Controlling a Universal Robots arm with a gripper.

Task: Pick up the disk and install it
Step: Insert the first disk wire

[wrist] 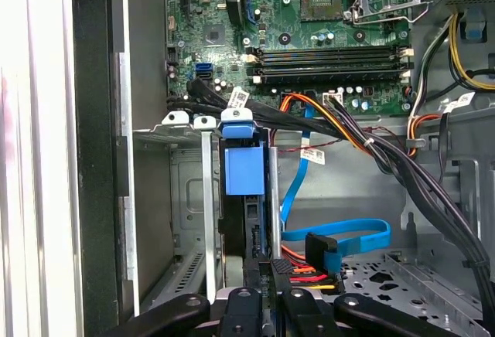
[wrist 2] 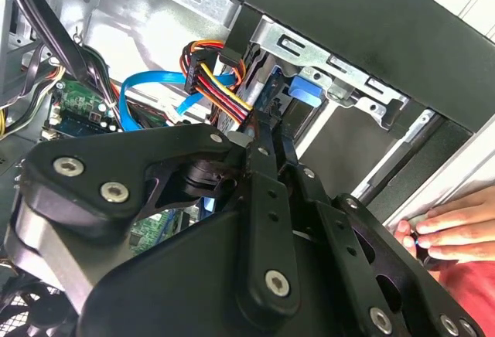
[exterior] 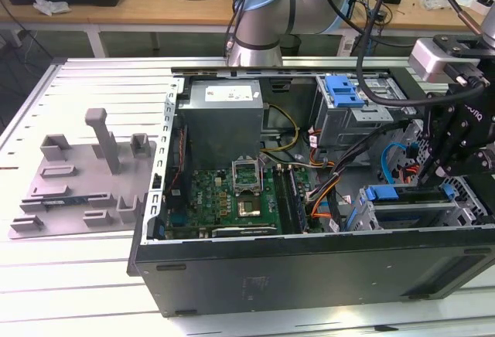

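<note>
The disk (wrist: 242, 168) stands on edge in the drive cage at the case's front corner, and its blue bracket tab (wrist 2: 304, 90) shows at the cage mouth. In the exterior view the same blue tab of the disk (exterior: 380, 193) sits low on the exterior view's right. My gripper (wrist: 269, 294) is right at the disk's rear edge, with its black fingers (wrist 2: 267, 132) drawn close together on the thin edge. In the exterior view the gripper (exterior: 428, 176) hangs just above the cage.
The open computer case (exterior: 309, 267) holds a motherboard (exterior: 232, 198), a power supply (exterior: 224, 117), and orange, black and blue cables (wrist: 340, 236) beside the cage. Another blue bracket (exterior: 344, 90) sits in the upper bay. A grey fixture (exterior: 85, 182) lies outside. A person's hand (wrist 2: 445, 233) rests by the case.
</note>
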